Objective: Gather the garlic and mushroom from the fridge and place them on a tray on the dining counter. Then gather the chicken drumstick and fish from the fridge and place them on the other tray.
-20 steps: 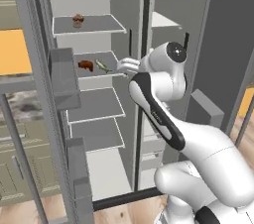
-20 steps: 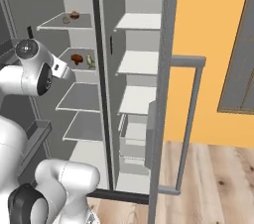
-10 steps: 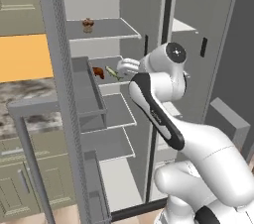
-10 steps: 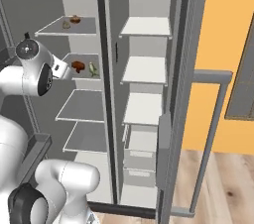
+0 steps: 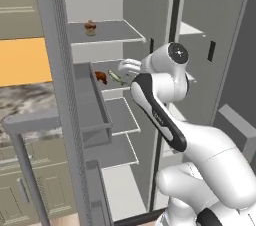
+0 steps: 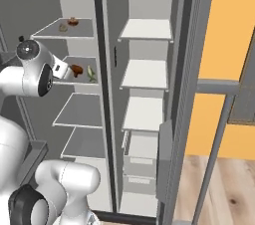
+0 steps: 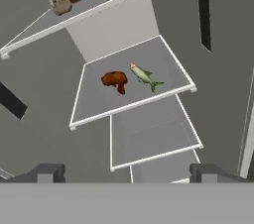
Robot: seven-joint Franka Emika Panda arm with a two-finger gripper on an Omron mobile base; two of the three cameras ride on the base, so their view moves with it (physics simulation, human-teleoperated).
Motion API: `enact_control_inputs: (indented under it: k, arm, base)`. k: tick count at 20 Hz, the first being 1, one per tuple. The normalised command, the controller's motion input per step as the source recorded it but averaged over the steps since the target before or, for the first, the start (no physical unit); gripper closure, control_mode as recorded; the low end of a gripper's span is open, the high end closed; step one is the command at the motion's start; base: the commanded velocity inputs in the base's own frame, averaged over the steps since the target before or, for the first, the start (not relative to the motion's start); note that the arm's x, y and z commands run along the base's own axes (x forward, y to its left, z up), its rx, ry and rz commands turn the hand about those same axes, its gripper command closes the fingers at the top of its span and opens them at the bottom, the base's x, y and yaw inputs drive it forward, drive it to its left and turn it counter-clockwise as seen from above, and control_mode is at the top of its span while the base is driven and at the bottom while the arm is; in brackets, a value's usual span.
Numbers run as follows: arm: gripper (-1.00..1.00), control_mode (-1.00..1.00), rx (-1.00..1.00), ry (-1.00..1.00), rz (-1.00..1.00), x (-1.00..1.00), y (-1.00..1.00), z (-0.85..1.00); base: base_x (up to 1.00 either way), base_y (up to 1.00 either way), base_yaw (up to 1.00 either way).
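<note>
robot arm facing the open fridge (image 5: 150, 0), jaws spread wide and empty.

in the hand view, from left to right: two small items on the top shelf at eleven o'clock, a brown chicken drumstick (image 7: 115, 80) near centre, then the fish (image 7: 145, 76) just beside it at one o'clock, slender, pale with a greenish tail, on the second shelf (image 7: 94, 111). judging by the aim, the gripper (image 7: 125, 172) is lining up a pick; next it likely must advance and lower over one item.

No readable text, labels, brands, numbers or signs anywhere.
</note>
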Motion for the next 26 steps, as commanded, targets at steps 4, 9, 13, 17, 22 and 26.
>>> enact_control_inputs:
  k: [4, 9, 13, 17, 22, 26]
  arm:
    - [-1.0, 1.0, 0.0, 0.0, 0.0, 0.0, 0.0, 0.0]
    - [-1.0, -1.0, -0.02, 0.0, 0.02, 0.0, 0.0, -0.04]
    - [-1.0, -1.0, -0.17, 0.0, 0.16, 0.1, 0.0, -0.19]
    - [-1.0, -1.0, -0.16, 0.0, 0.12, 0.24, 0.0, -0.11]
    - [-1.0, -1.0, -0.1, 0.01, 0.01, 0.53, 0.04, -0.26]
    - [-1.0, -1.0, -0.08, 0.13, -0.03, 0.43, 0.07, -0.29]
  base:
    - [0.53, 0.0, 0.01]
    - [0.27, 0.0, 0.03]
    - [0.0, 0.0, 0.0]
    - [0.0, 0.0, 0.0]
    - [0.0, 0.0, 0.0]
    - [0.0, 0.0, 0.0]
